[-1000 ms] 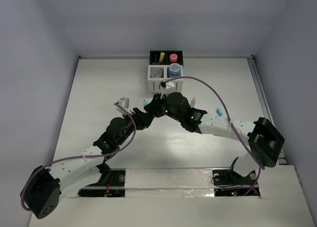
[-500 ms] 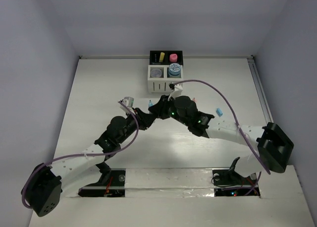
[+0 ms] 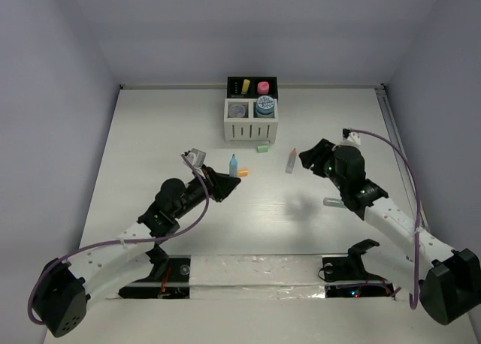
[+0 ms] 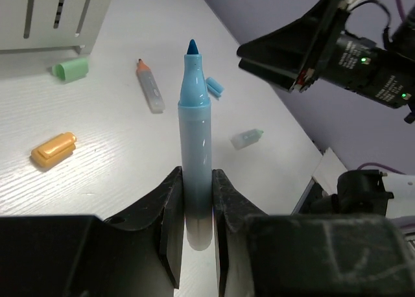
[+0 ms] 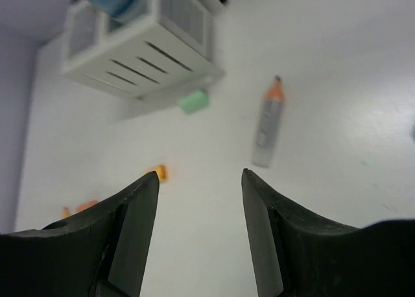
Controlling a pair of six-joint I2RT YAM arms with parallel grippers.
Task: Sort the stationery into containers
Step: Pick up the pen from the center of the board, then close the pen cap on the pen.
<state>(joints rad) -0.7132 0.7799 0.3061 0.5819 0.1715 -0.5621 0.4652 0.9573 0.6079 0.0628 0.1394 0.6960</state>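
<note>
in left gripper (image 4: 194, 190) – blue marker (image 4: 194, 115), lower barrel part-hidden

1. White wood-grain table (image 3: 150, 156) is carrying everything; the four-compartment organiser (image 3: 251, 120) is standing at its far middle.
2. A green stub (image 3: 263, 148) is lying just in front of the organiser.
3. A clear tube (image 3: 290, 161) with an orange tip is lying right of it, apart.
4. An orange stub (image 3: 243, 173) is lying nearer, left of the tube.
5. A blue cap (image 4: 214, 87) and a pale clear piece (image 4: 246, 138) are lying further right, not touching.
</note>
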